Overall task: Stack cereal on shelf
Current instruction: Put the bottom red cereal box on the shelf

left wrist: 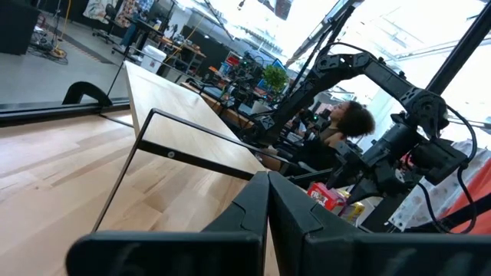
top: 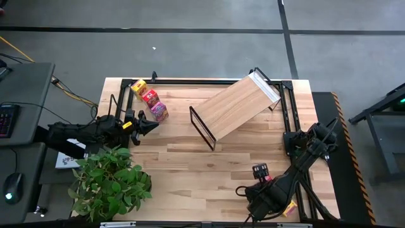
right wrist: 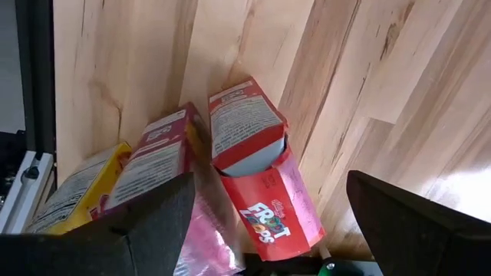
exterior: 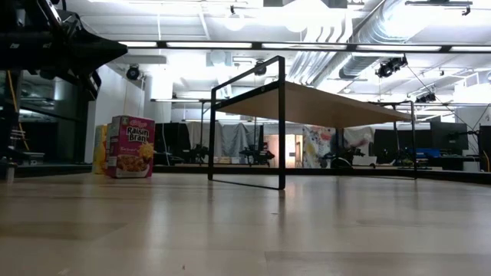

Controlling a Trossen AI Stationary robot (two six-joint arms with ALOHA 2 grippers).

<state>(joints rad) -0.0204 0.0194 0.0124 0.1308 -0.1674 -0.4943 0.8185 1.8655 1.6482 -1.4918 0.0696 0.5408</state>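
Observation:
The shelf (top: 237,107), a light-wood board on black wire ends, stands slantwise on the table's far middle, also in the low view (exterior: 307,107). Three cereal boxes stand at the far left: yellow (top: 138,85), red (top: 149,96), pink (top: 159,111). In the right wrist view a red box (right wrist: 253,153), a pink box (right wrist: 157,161) and a yellow box (right wrist: 77,192) lie on the table near its near right corner. My right gripper (right wrist: 270,184) hangs open above them, pointing down, its fingers on either side of the red box. My left gripper (top: 149,125) waits shut at the left edge.
A potted plant (top: 111,180) fills the near left corner. Black rails (top: 209,81) run along the table's far edge and sides. A person (left wrist: 349,123) sits beyond the table. Bare wood (top: 190,164) lies between the arms.

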